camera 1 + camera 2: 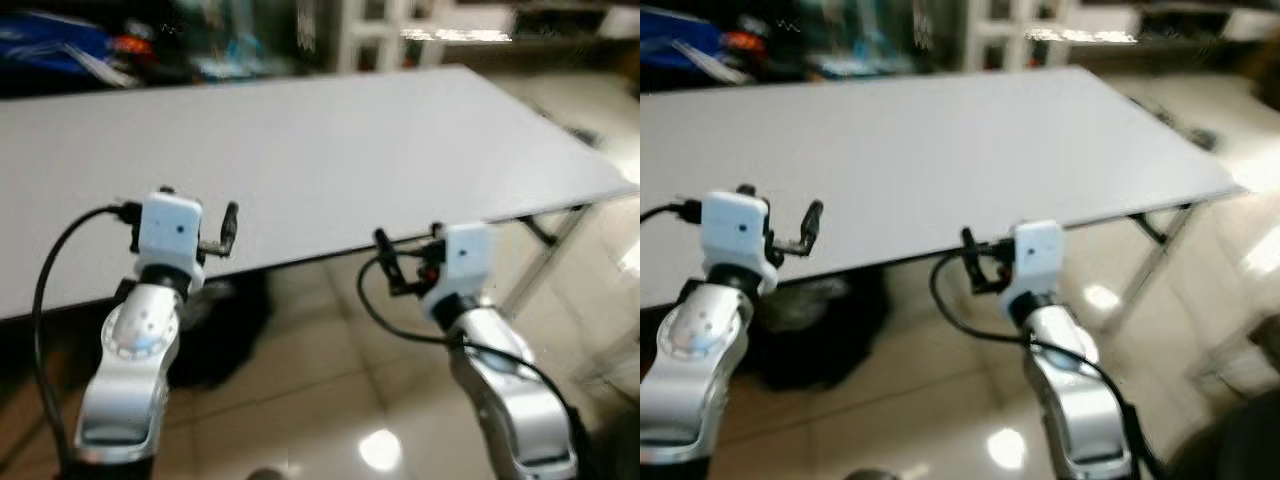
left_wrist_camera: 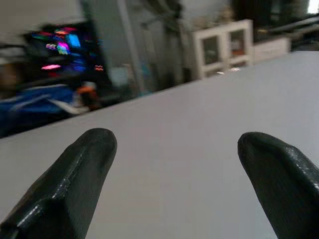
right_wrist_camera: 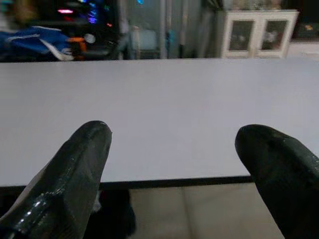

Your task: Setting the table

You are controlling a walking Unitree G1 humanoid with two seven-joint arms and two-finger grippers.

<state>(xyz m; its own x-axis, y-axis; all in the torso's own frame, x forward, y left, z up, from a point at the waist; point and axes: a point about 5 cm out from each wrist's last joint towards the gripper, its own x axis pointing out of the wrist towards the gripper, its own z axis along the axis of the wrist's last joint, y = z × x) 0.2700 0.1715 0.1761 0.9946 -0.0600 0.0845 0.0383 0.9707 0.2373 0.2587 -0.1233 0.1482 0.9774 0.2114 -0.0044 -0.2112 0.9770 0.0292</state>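
Robot is standing at the near long edge of a grey folding table [image 1: 330,140], both arms raised in front of it. Left gripper [image 2: 172,186] is hovering just over the near edge of the tabletop, fingers [image 2: 75,184] spread wide apart, nothing between them. Right gripper [image 3: 174,181] is sitting just short of the same edge, over the glossy tile floor [image 1: 320,400], fingers [image 3: 75,174] also spread wide, gripping nothing. Head views are showing each wrist's white camera housing, left [image 1: 170,228] and right [image 1: 466,255], with black cables [image 1: 45,290] looping down along the silver forearms. Table's metal legs [image 1: 545,250] are showing under the right end. A dark rounded object [image 1: 225,330] is lying on the floor under the table near the left arm; too blurred to identify. Beyond the far edge, a white cabinet with glass doors [image 3: 256,34] and blue clutter [image 3: 37,40] are standing in the background. Whole scene is slightly motion-blurred.
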